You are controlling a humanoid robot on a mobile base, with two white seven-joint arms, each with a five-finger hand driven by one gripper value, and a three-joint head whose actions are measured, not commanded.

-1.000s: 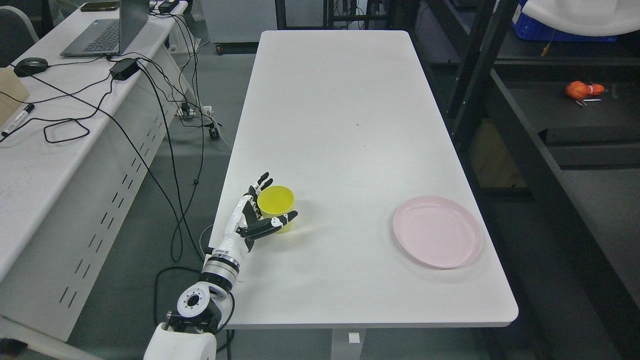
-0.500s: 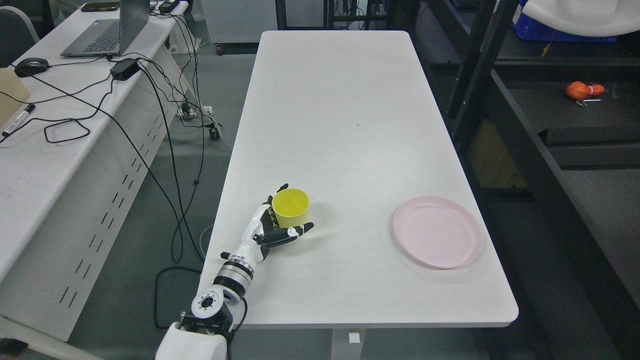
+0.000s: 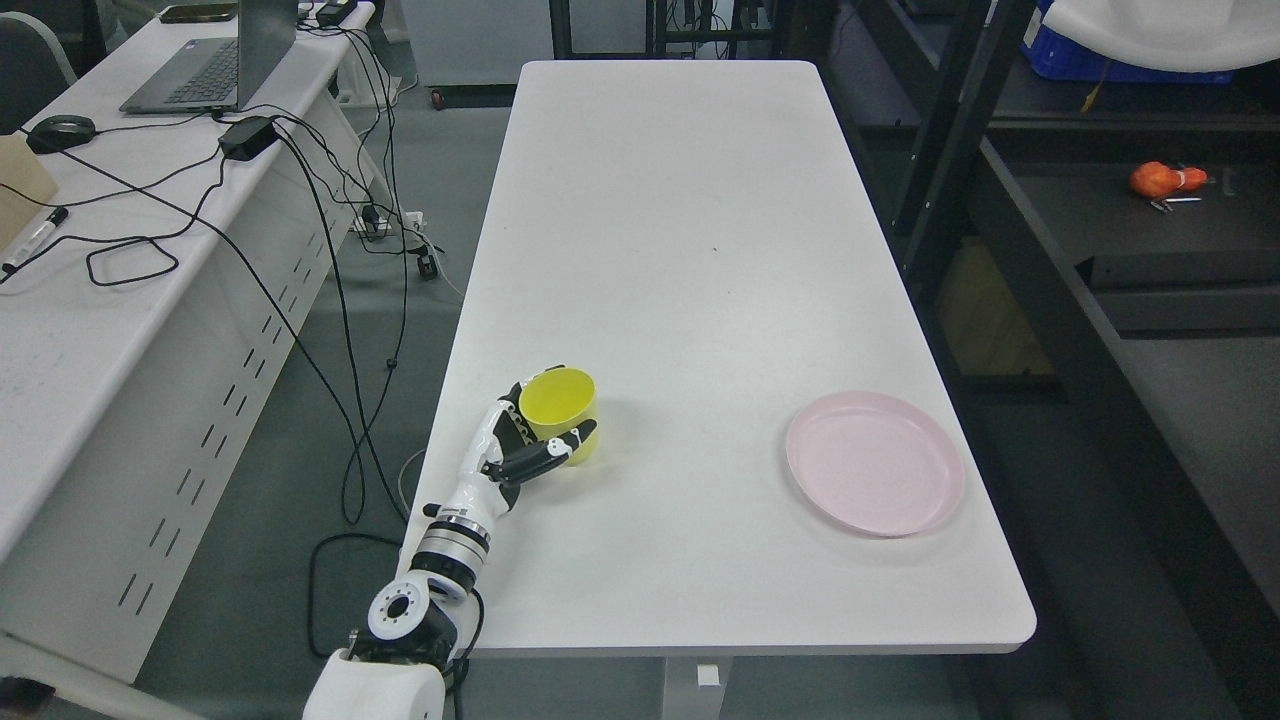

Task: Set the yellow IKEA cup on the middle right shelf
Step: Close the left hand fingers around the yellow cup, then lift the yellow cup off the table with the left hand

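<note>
Here the left hand [image 3: 520, 445] curls closed around the tilted yellow cup [image 3: 560, 412].

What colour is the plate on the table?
Pale pink; the plate shows clearly in the head view.

Long white rectangular table [image 3: 690, 250] on grey floor [image 3: 400, 330]. White side desk [image 3: 110, 330] at left, strewn with black cables [image 3: 300, 200]. Black metal shelving rack [image 3: 1000, 200] at right.
</note>
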